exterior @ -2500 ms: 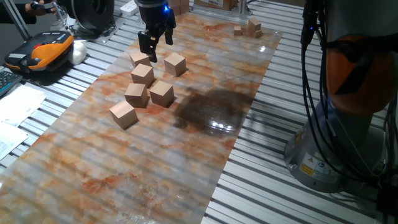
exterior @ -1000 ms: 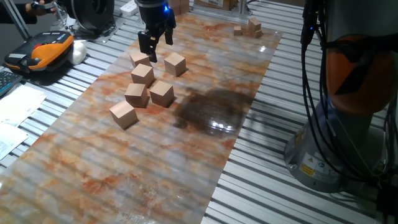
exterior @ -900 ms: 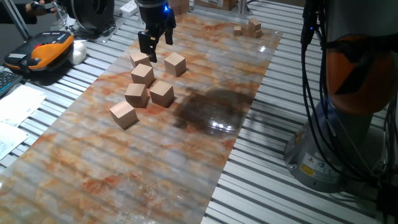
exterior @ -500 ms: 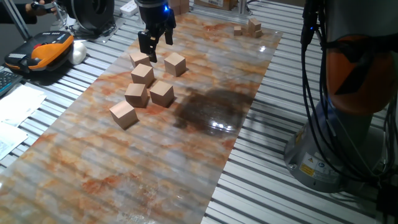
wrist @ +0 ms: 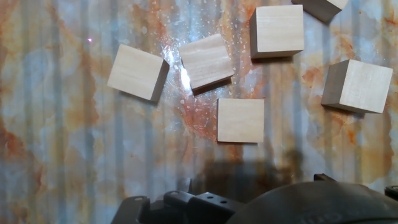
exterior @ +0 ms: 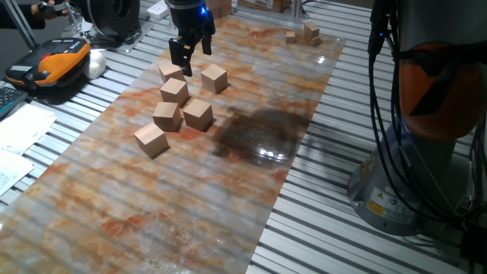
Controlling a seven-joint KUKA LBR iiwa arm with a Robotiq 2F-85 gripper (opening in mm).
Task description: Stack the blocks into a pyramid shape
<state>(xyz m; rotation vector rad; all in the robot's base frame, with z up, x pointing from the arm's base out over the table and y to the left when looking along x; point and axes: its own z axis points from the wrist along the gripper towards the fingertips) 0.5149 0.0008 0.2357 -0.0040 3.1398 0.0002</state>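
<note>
Blocks (exterior: 174,90) lie loose in a cluster on the marbled mat (exterior: 228,190), all six flat and none stacked, so the pyramid is not yet begun. Five sit close together toward the mat's left side; one (exterior: 214,78) stands a little apart to the right of the farthest one. The hand view looks straight down on them and shows gaps between most neighbours, though two (wrist: 206,60) near the top sit almost corner to corner.

Gripper (exterior: 189,55) hangs high beside the cluster, on the side toward the robot's base. Its fingers look spread with nothing between them, though the dark fingers against the dark arm make the gap hard to read.

Risks from here, as a judgement: the blocks lie at mixed angles, so a descent without matching the wrist to a block's faces could catch an edge and twist it. Where blocks crowd together, a finger coming down may nudge a neighbour and scatter the group. The mat looks glossy, so a pushed block would likely slide rather than stay put.
</note>
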